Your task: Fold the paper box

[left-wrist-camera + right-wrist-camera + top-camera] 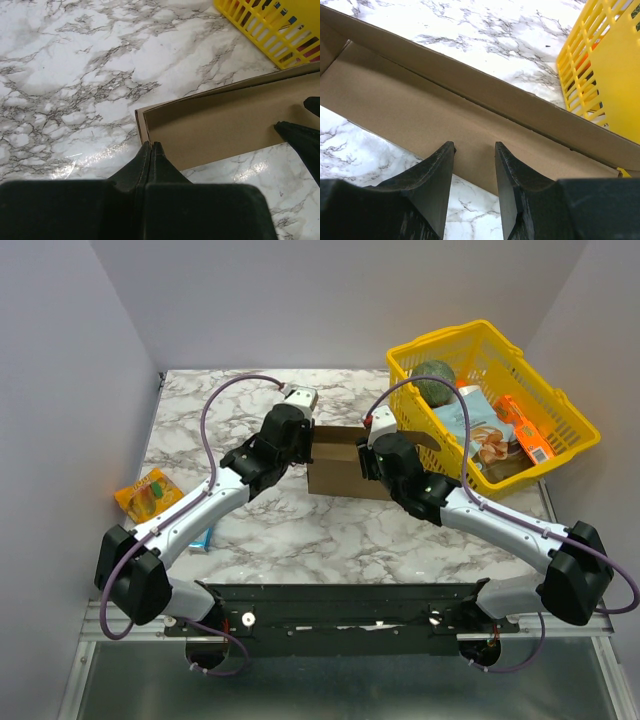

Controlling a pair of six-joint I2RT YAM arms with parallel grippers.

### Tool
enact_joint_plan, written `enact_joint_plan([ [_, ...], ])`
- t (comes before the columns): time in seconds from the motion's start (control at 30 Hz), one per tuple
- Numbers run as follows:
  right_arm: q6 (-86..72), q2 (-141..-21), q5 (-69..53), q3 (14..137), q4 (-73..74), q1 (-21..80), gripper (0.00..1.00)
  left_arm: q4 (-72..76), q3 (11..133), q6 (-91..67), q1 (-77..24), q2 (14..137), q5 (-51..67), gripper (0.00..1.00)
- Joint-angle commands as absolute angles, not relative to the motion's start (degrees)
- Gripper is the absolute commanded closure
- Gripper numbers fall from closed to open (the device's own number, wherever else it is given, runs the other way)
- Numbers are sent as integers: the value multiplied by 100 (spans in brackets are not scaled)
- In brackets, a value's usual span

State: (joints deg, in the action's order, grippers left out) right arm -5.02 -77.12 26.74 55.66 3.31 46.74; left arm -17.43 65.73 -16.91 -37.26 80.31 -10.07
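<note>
paper box [335,470], brown cardboard: left hand [151,145] clenched at its corner, right hand [474,146] parted.

Marble-patterned table [350,530] between plain grey walls [330,300].

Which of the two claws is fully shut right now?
The left claw: its fingers are pressed together, tips at the corner of the paper box. The right claw differs, with a clear gap between its fingers over the box's long panel.
</note>
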Motion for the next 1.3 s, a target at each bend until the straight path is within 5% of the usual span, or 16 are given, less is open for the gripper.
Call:
enact_joint_plan([
  [0.0, -589, -7840, 2373, 5388, 1397, 4702, 53, -3156, 5775, -1599, -3814, 8517, -783, 100],
  [0.27, -703, -7621, 2285, 5545, 1686, 4702, 51, -3181, 5756, -1538, -3850, 8482, -888, 100],
  [0.5, -949, -6646, 1767, 6020, 2495, 4711, 29, -3401, 6108, -1362, -3850, 8455, -940, 100],
  [0.83, -1512, -5415, 2722, 6389, 4744, 4685, 20, -3454, 6214, -1169, -3858, 8394, -896, 100],
  [1.27, -1065, -5677, 3006, 6565, 4941, 4026, 28, -3393, 6170, -1081, -3876, 8288, -826, 100],
])
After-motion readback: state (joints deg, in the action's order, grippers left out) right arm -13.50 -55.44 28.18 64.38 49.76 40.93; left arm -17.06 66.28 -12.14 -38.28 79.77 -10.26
